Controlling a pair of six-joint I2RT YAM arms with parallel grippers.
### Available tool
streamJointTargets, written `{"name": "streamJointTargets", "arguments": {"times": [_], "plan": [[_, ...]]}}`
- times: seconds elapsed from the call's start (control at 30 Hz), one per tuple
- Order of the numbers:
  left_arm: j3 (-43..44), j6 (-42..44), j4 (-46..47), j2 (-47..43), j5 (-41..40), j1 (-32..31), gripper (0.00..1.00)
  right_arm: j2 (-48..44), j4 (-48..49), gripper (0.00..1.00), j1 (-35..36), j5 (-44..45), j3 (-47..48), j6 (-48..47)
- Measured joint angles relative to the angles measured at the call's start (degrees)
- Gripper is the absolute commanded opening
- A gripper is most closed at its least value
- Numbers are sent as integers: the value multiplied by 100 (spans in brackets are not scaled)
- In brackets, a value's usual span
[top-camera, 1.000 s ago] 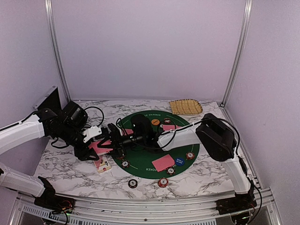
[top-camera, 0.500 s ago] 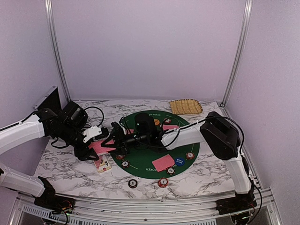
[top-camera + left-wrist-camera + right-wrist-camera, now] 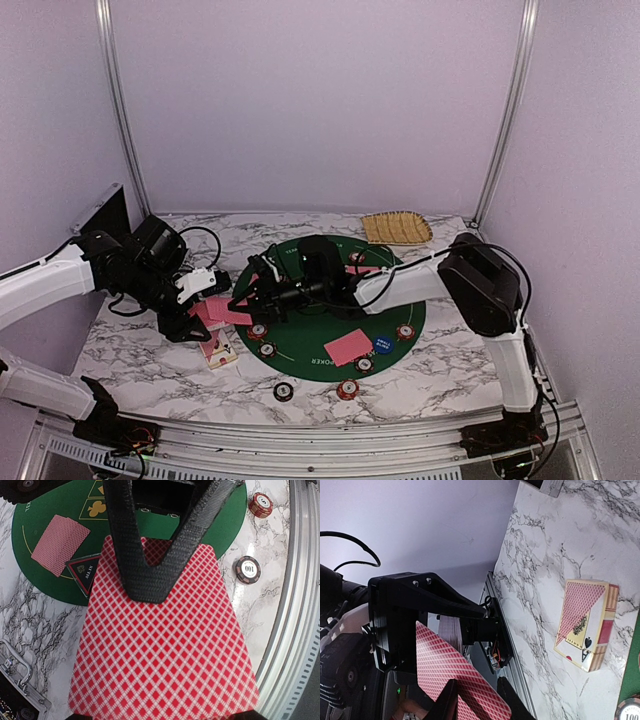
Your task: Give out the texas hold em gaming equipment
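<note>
Currently the left end effector (image 3: 200,303) grips a stack of red-backed cards (image 3: 165,655), held above the left side of the tabletop (image 3: 140,350), just beyond the left rim of the green mat (image 3: 310,345). The right end effector (image 3: 150,592) reaches across, its fingers at a card's far end; whether they clamp it cannot be told.

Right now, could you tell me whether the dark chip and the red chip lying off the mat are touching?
Apart. The left wrist view shows bare marble between the dark chip and the red chip.
</note>
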Motion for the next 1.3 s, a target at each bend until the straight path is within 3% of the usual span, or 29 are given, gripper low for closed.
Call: {"name": "streamJointTargets", "arguments": {"times": [0.4, 0.97, 1.17, 1.3], "plan": [[0, 0, 4, 0, 4, 0, 0, -472, 37, 10, -153, -17, -581, 44], [0, 0, 7, -42, 4, 2, 0, -870, -31, 5, -590, -164, -1261, -79], [0, 0, 9, -42, 7, 9, 0, -970, -501, 3, -909, -254, -1270, -516], [0, 0, 9, -44, 9, 13, 0, -964, -1513, 2, -1283, -297, -1086, -1307]]}}
